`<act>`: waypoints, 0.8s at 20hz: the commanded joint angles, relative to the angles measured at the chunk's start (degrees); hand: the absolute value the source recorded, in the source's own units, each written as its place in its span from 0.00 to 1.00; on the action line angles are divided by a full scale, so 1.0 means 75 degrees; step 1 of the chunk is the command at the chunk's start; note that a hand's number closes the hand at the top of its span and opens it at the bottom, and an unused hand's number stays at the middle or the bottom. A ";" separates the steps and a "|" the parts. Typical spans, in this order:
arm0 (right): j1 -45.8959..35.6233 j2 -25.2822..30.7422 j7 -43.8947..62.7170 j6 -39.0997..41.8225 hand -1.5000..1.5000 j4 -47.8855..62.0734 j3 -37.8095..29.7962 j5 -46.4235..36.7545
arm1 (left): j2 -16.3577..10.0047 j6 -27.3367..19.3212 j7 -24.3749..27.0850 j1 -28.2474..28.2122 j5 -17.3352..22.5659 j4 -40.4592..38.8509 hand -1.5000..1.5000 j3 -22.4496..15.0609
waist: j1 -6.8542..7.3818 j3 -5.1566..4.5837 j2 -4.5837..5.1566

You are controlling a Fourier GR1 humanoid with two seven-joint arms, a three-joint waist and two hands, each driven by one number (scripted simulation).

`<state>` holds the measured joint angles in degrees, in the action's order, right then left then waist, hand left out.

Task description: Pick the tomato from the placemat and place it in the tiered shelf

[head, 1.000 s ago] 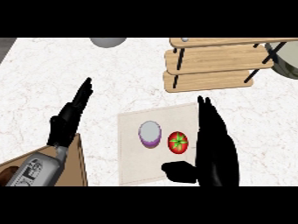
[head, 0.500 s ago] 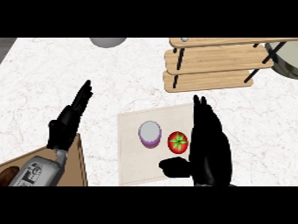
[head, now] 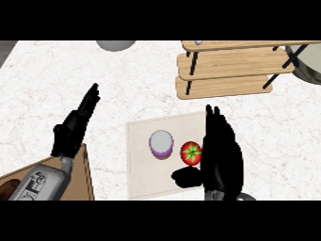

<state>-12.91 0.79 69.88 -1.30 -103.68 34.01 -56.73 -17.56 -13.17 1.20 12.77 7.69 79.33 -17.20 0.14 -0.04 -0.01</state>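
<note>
A red tomato (head: 190,152) with a green stem lies on the pale placemat (head: 143,176), near its right side. My right hand (head: 222,155) stands open just to the tomato's right, fingers straight and pointing up the view, thumb (head: 185,178) below the tomato. The palm looks to be touching or nearly touching the tomato. The wooden tiered shelf (head: 228,69) stands at the back right, well beyond the mat. My left hand (head: 74,127) rests open at the left, fingers up, away from the mat.
A purple-rimmed round object (head: 161,143) sits on the placemat left of the tomato. A wooden board (head: 85,179) lies at the lower left under my left forearm. A grey bowl (head: 116,44) sits at the back edge and a large pale vessel (head: 319,63) at the far right.
My right hand has shifted slightly left and closer to the tomato, its thumb coming in below it. The left hand has barely moved.
</note>
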 commanded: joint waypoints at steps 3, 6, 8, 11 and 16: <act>-0.0007 -0.0101 0.1291 -0.0486 0.00 0.0740 0.0081 0.0056 | 0.0071 0.0030 0.0088 -0.0294 -0.0117 0.0172 0.50 0.0036 | 0.0052 0.0004 -0.0002; -0.0118 -0.0101 0.1336 -0.0607 0.00 0.0964 0.0068 0.0078 | 0.0259 -0.0095 0.0180 -0.0399 -0.0367 0.0270 0.50 -0.0158 | 0.0050 0.0005 -0.0007; -0.0012 -0.0101 0.1622 -0.0376 0.00 0.0638 0.0261 0.0045 | -0.0023 0.0161 -0.0300 0.0012 -0.0130 0.0305 0.50 0.0207 | 0.0014 0.0005 -0.0017; 0.0145 -0.0101 0.1108 -0.0634 0.00 0.1003 -0.0032 0.0027 | 0.0124 0.0213 -0.0302 0.0299 -0.0137 0.0048 0.50 0.0319 | -0.0017 0.0005 0.0000; 0.0090 -0.0101 0.0942 -0.1021 0.00 0.1722 0.0096 0.0080 | 0.0214 0.0226 -0.0441 0.0273 -0.0193 0.0034 0.50 0.0420 | 0.0020 0.0006 0.0007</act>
<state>-11.63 0.71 68.08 -4.07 -94.93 33.75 -56.31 -16.69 -11.21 0.08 13.54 6.42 79.38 -14.72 0.20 -0.02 -0.01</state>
